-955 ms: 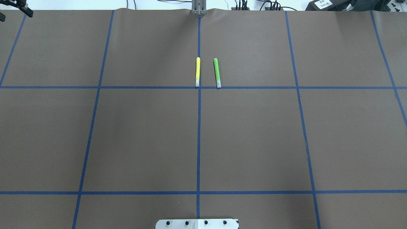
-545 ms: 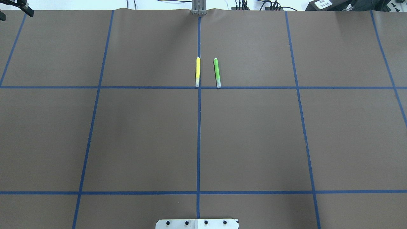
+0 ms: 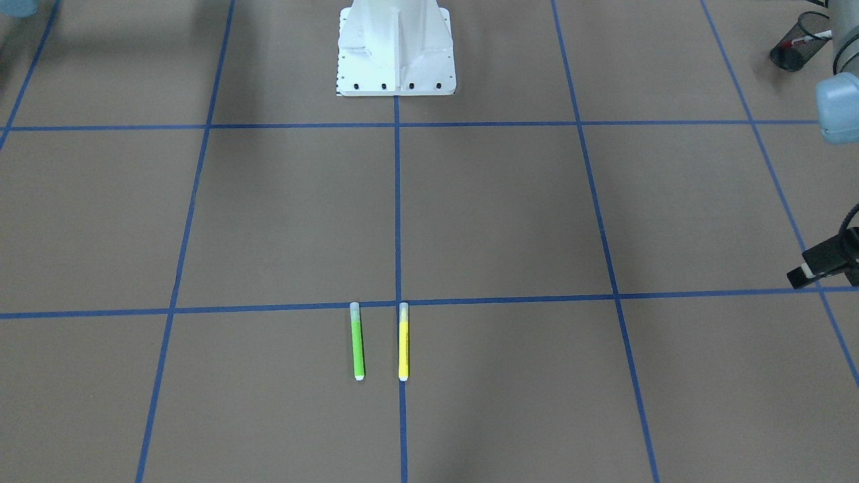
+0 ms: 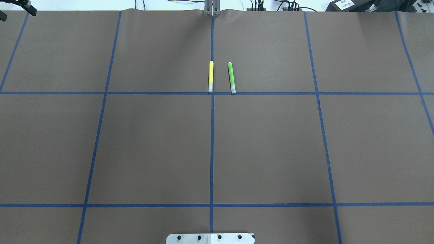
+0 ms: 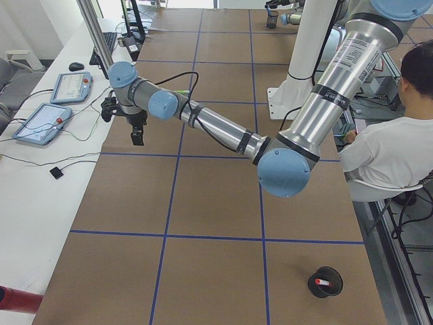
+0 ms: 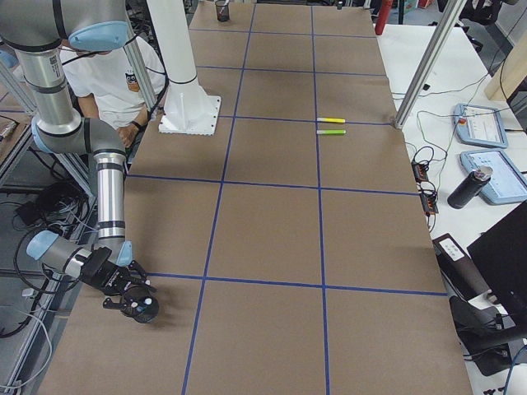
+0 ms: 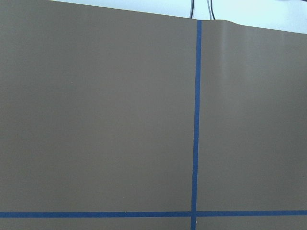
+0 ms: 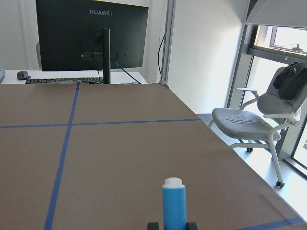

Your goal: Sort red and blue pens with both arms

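Observation:
The blue pen (image 8: 173, 201), blue-barrelled with a white end, stands upright in the right wrist view, and my right gripper (image 8: 172, 225) is opening around it. Seen from the right side, that gripper (image 6: 125, 290) hangs at the near left table edge beside a black cup (image 6: 142, 310). The red pen (image 5: 322, 282) lies inside another black mesh cup (image 5: 325, 282) at the table's left end, also seen in the front view as the cup (image 3: 795, 50). My left gripper (image 5: 137, 135) hovers open over the far left corner, holding nothing.
A yellow marker (image 4: 210, 76) and a green marker (image 4: 231, 77) lie side by side at the far centre, on the blue tape grid. The white robot base (image 3: 396, 47) is mid-table at the near edge. A seated person (image 5: 392, 142) is beside the robot.
The left gripper has stayed in the far left corner of the overhead view. The yellow and green markers have not moved.

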You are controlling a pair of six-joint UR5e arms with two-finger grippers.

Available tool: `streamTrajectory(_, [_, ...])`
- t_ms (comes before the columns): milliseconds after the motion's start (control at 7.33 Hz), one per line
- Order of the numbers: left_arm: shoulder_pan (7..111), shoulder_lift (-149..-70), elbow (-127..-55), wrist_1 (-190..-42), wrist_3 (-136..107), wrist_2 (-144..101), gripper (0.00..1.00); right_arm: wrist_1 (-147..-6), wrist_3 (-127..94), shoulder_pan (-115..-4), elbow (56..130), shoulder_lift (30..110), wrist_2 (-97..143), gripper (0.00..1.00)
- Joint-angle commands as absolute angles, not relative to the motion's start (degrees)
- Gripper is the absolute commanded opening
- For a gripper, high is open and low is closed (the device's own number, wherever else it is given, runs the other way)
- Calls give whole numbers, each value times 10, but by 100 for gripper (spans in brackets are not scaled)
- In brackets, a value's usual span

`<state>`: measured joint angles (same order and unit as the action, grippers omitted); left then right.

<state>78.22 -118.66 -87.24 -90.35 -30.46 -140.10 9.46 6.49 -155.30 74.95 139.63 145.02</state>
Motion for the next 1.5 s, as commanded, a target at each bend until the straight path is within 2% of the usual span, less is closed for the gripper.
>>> streamTrajectory(0, [782,-1187,-874,-904,-307,-1401,100,96,65,-1555,751,1397,1449,100])
streamTrajectory(273, [782,-1187,-873,-904,-308,-1401,100,87,62,-1555,767,1384,1448,100])
streamTrajectory(682, [783,-1186,-874,-904,-308,-1401,100,-25,56,-1516,795,1307,1448,100])
streamTrajectory(955, [783,-1186,-873,-904,-308,-1401,100,-124,55,-1445,839,1268,1447,100])
streamTrajectory(1364, [782,-1183,-875,-906,-308,-1397,100,-211,-3,-1240,855,1161,1445,100])
